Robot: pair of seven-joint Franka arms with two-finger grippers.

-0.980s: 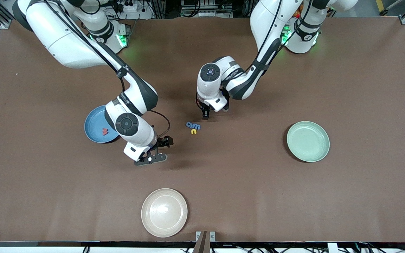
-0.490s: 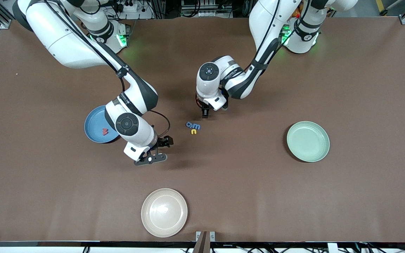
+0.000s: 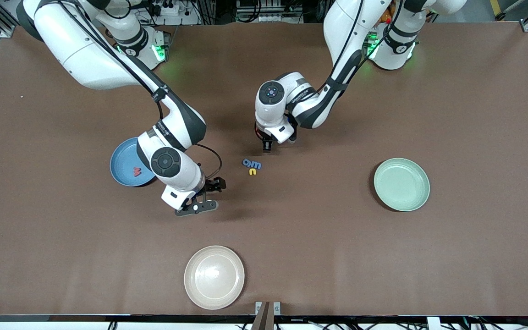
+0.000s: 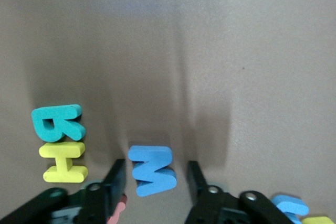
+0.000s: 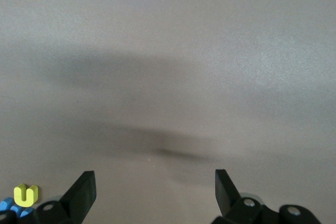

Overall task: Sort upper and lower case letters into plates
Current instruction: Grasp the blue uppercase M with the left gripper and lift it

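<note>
Nearest, a cream-white round plate (image 3: 214,277). Farther on, the right gripper (image 3: 195,207) waits over bare table, jaws spread wide, empty. The pale mint green plate (image 3: 401,184) lies at three o'clock of the small blue and yellow letters (image 3: 252,166). The blue plate (image 3: 124,160), at nine, holds a red letter (image 3: 137,172), its rim partly hidden by the right arm. The left gripper (image 3: 267,147) brackets a blue foam M (image 4: 153,170) without visibly touching it, beside a teal R (image 4: 55,123) and a yellow H (image 4: 63,161).

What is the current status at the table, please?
Left gripper astride blue M, not clamped. Right gripper open over bare table, waiting. Red letter in blue plate. Nothing in the way.
</note>
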